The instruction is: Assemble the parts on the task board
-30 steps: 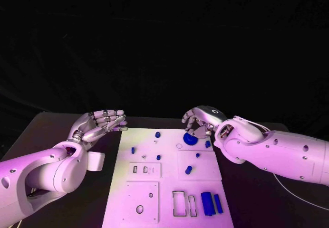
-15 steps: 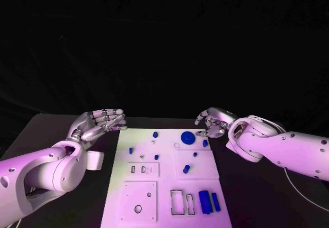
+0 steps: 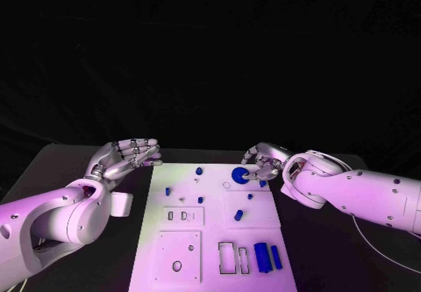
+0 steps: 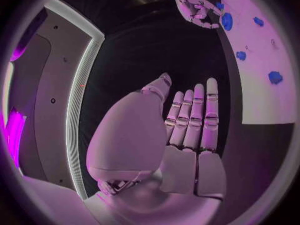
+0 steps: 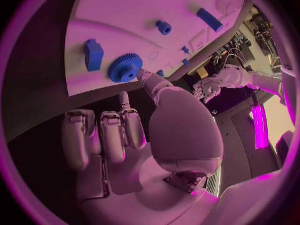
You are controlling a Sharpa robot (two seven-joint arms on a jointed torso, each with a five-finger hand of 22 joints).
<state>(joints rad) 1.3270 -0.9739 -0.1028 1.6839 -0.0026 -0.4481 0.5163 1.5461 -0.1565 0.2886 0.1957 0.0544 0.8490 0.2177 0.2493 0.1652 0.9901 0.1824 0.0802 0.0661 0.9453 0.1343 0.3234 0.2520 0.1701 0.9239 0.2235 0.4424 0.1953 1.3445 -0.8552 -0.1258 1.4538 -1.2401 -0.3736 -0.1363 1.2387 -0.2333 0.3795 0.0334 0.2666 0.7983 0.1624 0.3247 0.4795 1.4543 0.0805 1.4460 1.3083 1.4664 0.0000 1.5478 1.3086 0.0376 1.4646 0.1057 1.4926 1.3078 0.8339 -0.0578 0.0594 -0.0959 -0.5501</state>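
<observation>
The blue gear (image 3: pixel 240 175) lay near the task board's (image 3: pixel 176 182) far right corner; the right robot hand (image 3: pixel 264 163) touched it, fingers curled, grasping nothing; the left robot hand (image 3: pixel 130 156) hovered released beside the board's far left corner.

A black table (image 3: pixel 53 164) lies under everything, with a dark backdrop (image 3: pixel 210 67) behind it.

place: robotics lab or test cell | evidence: black table (image 3: pixel 53 159) against a black backdrop, carrying a white task board (image 3: pixel 210 228) with cut-out slots and small blue parts (image 3: pixel 261 250) | also: right wrist view shows cluttered equipment and cabling (image 5: pixel 247 40) beyond the board's far edge | lighting: coloured stage-like light
</observation>
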